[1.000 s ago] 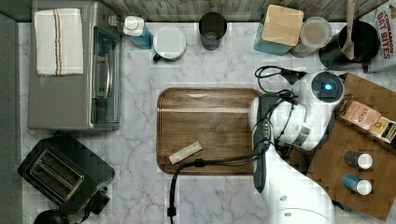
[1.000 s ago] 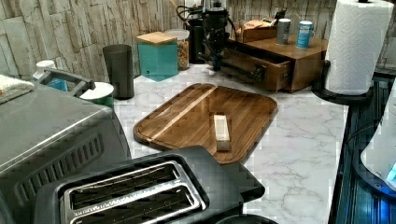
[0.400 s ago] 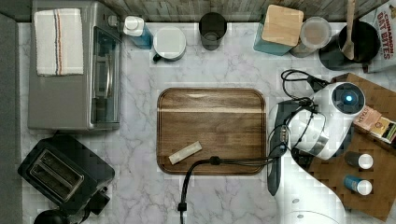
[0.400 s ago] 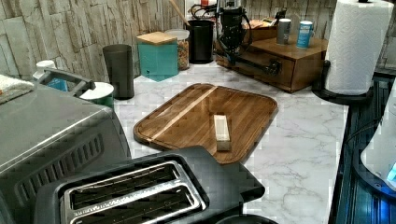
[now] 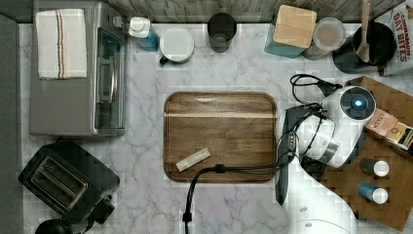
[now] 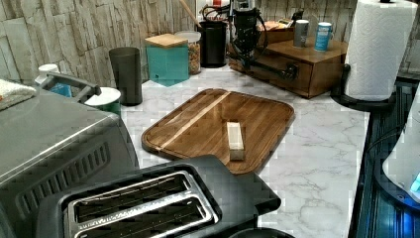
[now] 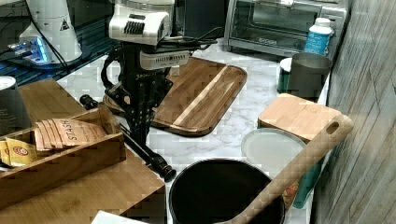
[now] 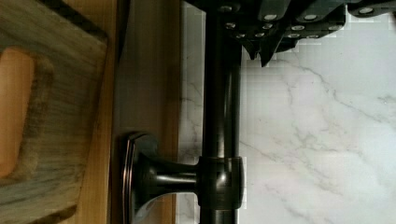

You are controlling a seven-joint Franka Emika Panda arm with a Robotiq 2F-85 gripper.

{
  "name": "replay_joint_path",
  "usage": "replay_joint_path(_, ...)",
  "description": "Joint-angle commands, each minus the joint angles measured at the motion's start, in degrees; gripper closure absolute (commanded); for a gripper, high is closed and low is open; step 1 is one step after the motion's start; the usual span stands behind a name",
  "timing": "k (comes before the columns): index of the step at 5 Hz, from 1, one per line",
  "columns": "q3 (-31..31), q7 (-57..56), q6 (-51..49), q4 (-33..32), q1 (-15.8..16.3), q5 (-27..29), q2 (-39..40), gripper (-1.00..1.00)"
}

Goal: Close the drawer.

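We see the gripper [image 6: 246, 53] at the drawer [image 6: 277, 69] handle [image 6: 270, 69], serving tray [image 6: 218, 126] nearby on the marble; its fingers are closed

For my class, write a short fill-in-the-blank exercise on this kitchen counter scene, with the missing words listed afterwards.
1. The gripper hangs at the drawer's dark bar ____.
2. The small pale block lies on the wooden ____.
3. In the left view, the paper towel roll stands to the ____ of the drawer.
4. The wooden spoon leans in a ____ pot.

Missing words: handle; tray; right; black
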Motion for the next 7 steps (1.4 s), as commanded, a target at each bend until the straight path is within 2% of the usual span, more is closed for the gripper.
replay_joint_path(1, -9.66, 1.44, 0.04, -2.29, -6.25, -3.34, -2.39, 1.00)
replay_joint_path(4, -10.16, 1.23, 0.08, -2.28, -5.78, -3.06, -2.32, 1.00)
replay_joint_path(5, -7.08, 2.39, -0.11, -2.23, -8.74, -4.79, -2.70, 1.00)
replay_joint_path(6, -9.86, 1.37, 0.06, -2.29, -6.06, -3.23, -2.36, 1.00)
replay_joint_path(7, -10.41, 1.14, 0.09, -2.30, -5.54, -2.92, -2.29, 1.00)
